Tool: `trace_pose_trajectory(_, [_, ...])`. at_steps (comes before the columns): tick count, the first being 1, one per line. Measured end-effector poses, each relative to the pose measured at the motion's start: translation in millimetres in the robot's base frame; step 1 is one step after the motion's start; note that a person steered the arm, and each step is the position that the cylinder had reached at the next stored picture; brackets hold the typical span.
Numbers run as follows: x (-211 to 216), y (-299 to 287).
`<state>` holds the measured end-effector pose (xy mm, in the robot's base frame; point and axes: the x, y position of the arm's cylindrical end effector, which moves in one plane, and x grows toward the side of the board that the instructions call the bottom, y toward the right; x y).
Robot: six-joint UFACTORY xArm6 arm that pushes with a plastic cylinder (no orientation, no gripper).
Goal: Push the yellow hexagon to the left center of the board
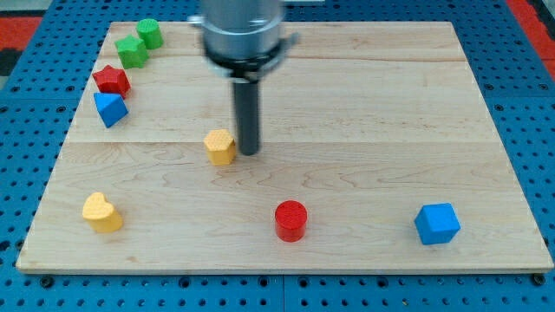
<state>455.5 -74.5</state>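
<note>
The yellow hexagon [220,146] lies on the wooden board [364,104], a little left of the middle. My tip [249,152] stands right beside it on the view's right, touching or nearly touching its side. The dark rod rises from there to the grey arm head at the view's top.
A yellow heart [102,212] lies at the bottom left. A red cylinder [290,220] is at bottom centre, a blue cube [436,224] at bottom right. At the upper left are a blue block [110,109], a red star [111,80], a green star [133,50] and a green cylinder [149,34].
</note>
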Motion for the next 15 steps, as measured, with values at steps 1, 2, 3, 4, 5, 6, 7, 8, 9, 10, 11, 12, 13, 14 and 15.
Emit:
trace_pose_trajectory(1, [-10.5, -92.8])
trace_pose_trajectory(2, [-8.9, -79.7])
trace_pose_trajectory(3, [-1.4, -61.0])
trace_pose_trajectory(4, [26.5, -117.0])
trace_pose_trajectory(5, [28.8, -142.1])
trace_pose_trajectory(6, [25.5, -164.6])
trace_pose_trajectory(7, [16.2, -167.3])
trace_pose_trajectory(8, [10.7, -165.2])
trace_pose_trajectory(9, [4.8, -165.2])
trace_pose_trajectory(10, [5.6, -165.2])
trace_pose_trajectory(11, [14.3, -179.1])
trace_pose_trajectory(12, [3.6, -192.9])
trace_pose_trajectory(13, [-3.3, -195.9])
trace_pose_trajectory(14, [-8.6, -195.9])
trace_pose_trajectory(15, [-11.2, -195.9])
